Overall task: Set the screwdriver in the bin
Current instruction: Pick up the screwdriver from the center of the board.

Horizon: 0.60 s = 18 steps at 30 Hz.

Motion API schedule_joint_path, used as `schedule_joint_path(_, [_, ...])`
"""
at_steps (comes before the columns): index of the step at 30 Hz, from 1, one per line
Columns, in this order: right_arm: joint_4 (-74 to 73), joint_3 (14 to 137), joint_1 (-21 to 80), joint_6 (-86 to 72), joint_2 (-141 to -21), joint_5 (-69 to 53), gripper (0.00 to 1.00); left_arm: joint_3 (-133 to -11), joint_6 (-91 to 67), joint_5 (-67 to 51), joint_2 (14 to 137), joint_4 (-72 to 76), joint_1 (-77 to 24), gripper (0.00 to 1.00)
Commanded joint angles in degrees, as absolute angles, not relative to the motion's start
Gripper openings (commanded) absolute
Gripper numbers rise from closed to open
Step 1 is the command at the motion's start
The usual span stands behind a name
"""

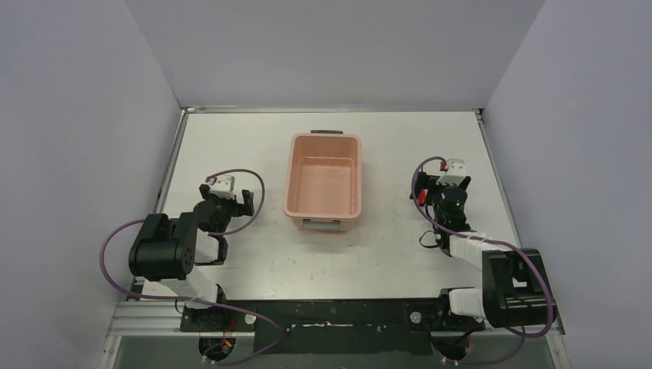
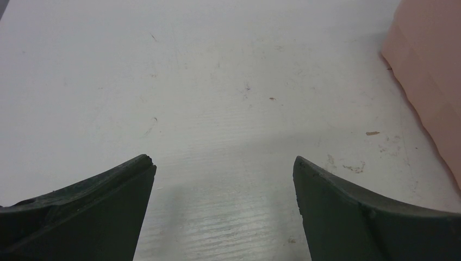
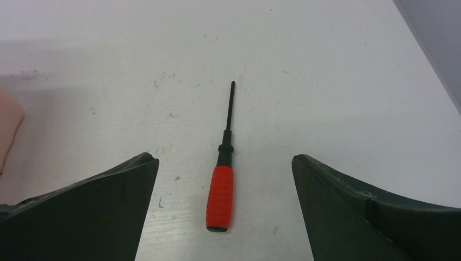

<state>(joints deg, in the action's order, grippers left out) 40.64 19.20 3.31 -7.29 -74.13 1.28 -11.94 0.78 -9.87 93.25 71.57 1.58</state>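
1. The screwdriver (image 3: 220,196) lies flat on the desk (image 1: 369,254), out toward the right edge. Its red handle is nearest the wrist camera and its black shaft points away.
2. The right claw (image 3: 223,159) is spread wide, one finger on each side of the handle. Nothing is pinched and neither finger touches the tool.
3. The bin (image 1: 326,137) sits mid-desk, nearer the far edge, and has nothing inside it that the overhead view shows (the pink floor looks bare).
4. The left claw (image 2: 224,160) is also spread and hovers over bare desk on the left side. The bin's wall just shows at the right of its view.
5. As for progress, the approach looks lined up but no grasp has been made. What's left is to lower and close on the handle, lift, carry it left across the desk to the bin and let go.
6. I'd say this is early in the task, with the tool well apart from the bin.
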Motion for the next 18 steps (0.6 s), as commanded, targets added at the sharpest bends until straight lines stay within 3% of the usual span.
schedule_joint_path(1, [44.03,19.25,2.99,-7.16,-71.57,1.63,1.0,-12.71,0.96,-10.19,92.78,74.02,1.51,0.97])
schedule_joint_path(18, [25.01,32.74,3.08,-10.05,-69.54,2.22,1.0,-12.66,0.96,-10.15,92.81,74.04,1.5,0.97])
